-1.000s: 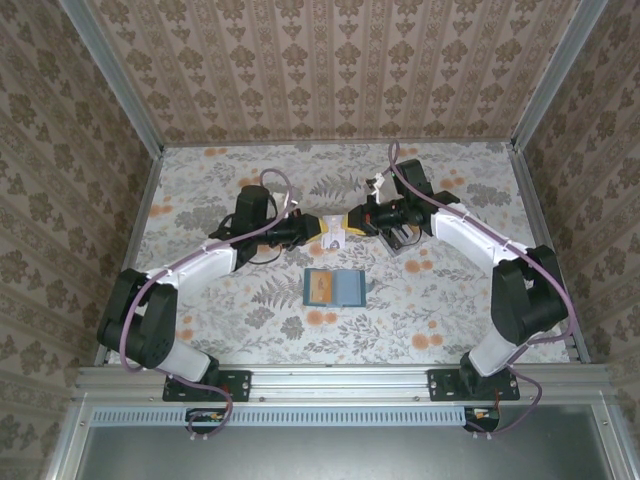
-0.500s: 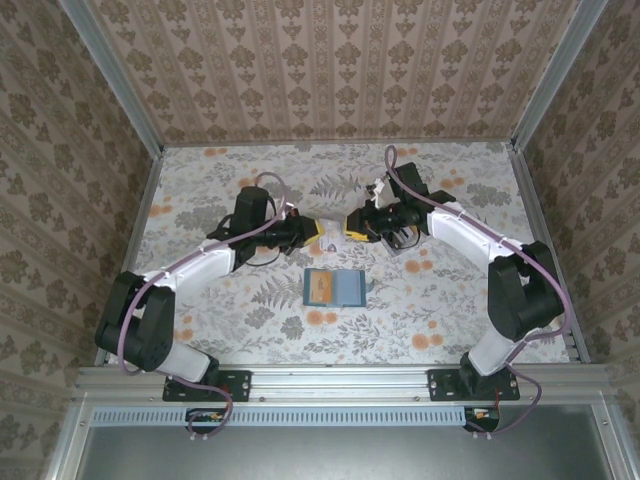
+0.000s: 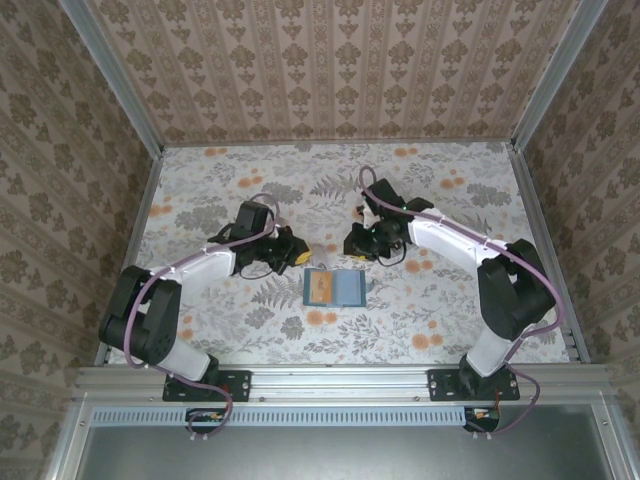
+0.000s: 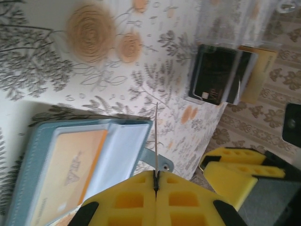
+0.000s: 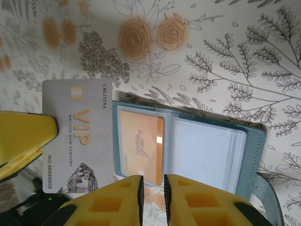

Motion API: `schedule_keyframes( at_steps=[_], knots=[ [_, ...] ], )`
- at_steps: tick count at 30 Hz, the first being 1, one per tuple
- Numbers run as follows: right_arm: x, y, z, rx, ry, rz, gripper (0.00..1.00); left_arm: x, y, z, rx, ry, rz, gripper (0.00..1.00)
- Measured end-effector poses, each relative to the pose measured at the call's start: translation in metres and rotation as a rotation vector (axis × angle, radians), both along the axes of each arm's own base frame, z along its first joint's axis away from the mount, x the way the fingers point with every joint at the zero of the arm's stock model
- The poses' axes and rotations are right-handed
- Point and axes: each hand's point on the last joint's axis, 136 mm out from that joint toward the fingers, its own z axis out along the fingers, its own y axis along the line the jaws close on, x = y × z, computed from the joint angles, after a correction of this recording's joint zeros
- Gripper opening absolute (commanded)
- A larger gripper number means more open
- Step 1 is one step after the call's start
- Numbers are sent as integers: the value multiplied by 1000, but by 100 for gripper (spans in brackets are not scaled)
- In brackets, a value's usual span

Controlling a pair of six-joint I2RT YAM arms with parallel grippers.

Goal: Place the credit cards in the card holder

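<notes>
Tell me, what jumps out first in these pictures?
The open teal card holder lies on the flowery tabletop, an orange card already tucked in one pocket. Beside it the left gripper pinches a silver VIP card, while the right gripper hovers nearby, jaws slightly apart.

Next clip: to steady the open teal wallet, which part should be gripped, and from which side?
Probably the strap tab poking out past the teal wallet's clear-pocket half. The wallet lies open and flat on the table, leaving the jaws little edge to pinch, while the tab sticks out. Come in from its right, low and level.
</notes>
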Motion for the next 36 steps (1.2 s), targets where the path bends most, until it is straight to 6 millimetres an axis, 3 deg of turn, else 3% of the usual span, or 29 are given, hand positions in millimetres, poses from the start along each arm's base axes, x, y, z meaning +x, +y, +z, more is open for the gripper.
schedule_keyframes(
  at_steps=[7,14,20,26,36],
  knots=[
    [-27,-3,-31,-114,27,22,15,-7,9,-18,147,-97,-47,0],
    [-36,-15,-51,-170,61,-8,10,-33,1,-24,254,-290,-178,0],
    [-38,-27,-68,-240,73,-28,9,-32,-2,-30,236,-362,-199,0],
    [-47,-40,-81,-292,94,-35,8,-44,-4,-51,215,-378,-222,0],
    [-50,-47,-90,-324,102,-39,7,-41,-25,-40,135,-473,-242,0]
  ],
)
